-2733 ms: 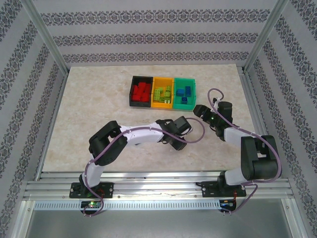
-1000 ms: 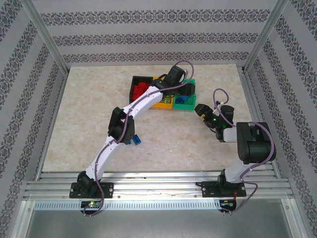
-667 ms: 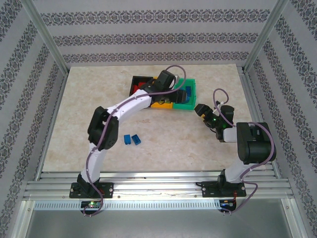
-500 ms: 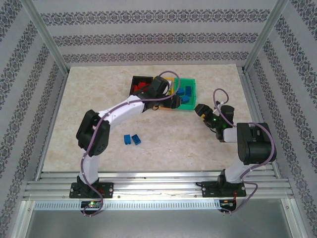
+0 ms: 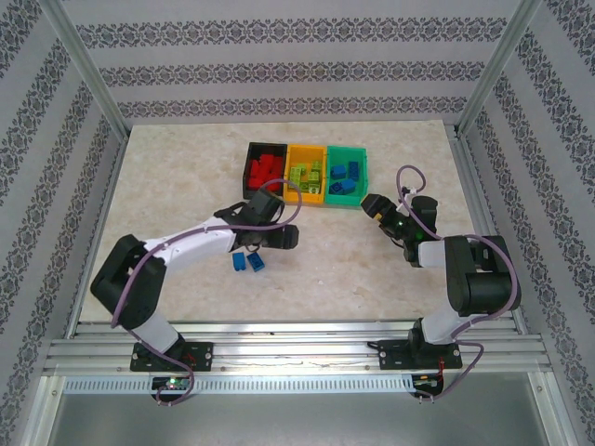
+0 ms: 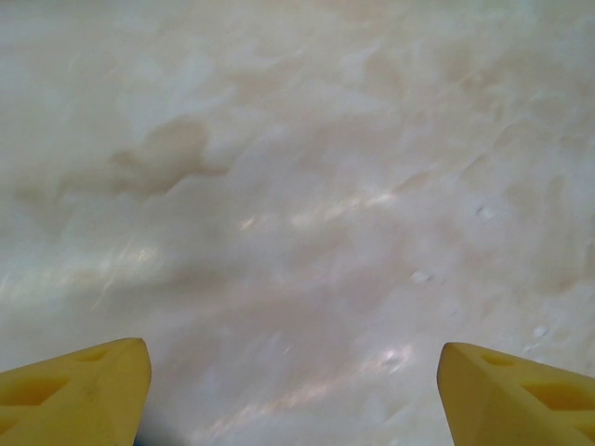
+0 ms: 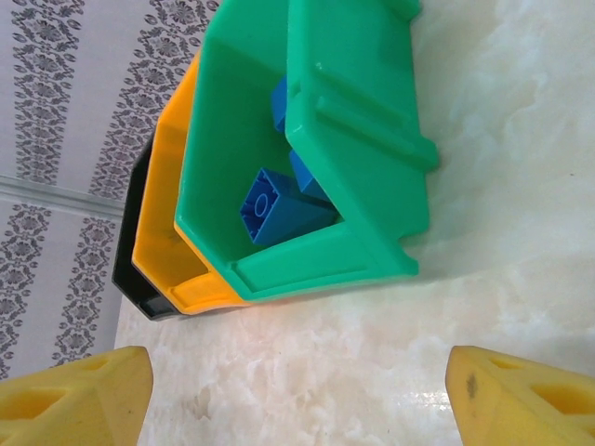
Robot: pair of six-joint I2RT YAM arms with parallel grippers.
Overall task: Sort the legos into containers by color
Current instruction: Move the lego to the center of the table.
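Three joined containers stand at the back of the table: the black bin (image 5: 265, 171) holds red legos (image 5: 264, 169), the orange bin (image 5: 305, 175) holds lime green legos (image 5: 307, 173), and the green bin (image 5: 347, 174) holds blue legos (image 5: 345, 175). Two blue legos (image 5: 247, 263) lie loose on the table. My left gripper (image 5: 286, 239) hangs open just right of them, with bare marble between its fingertips (image 6: 293, 358). My right gripper (image 5: 375, 205) is open and empty (image 7: 297, 362), near the green bin (image 7: 353, 121), where a blue lego (image 7: 284, 209) shows inside.
The marble tabletop (image 5: 186, 204) is fenced by patterned walls and aluminium posts (image 5: 88, 79). The rail with both arm bases (image 5: 297, 353) runs along the near edge. The orange bin (image 7: 172, 242) and black bin (image 7: 130, 269) lie beyond the green one in the right wrist view.
My left arm has pulled back from over the containers to the near middle of the table, beside the two loose blue legos, and its jaws opened wide. The right arm has hardly moved.
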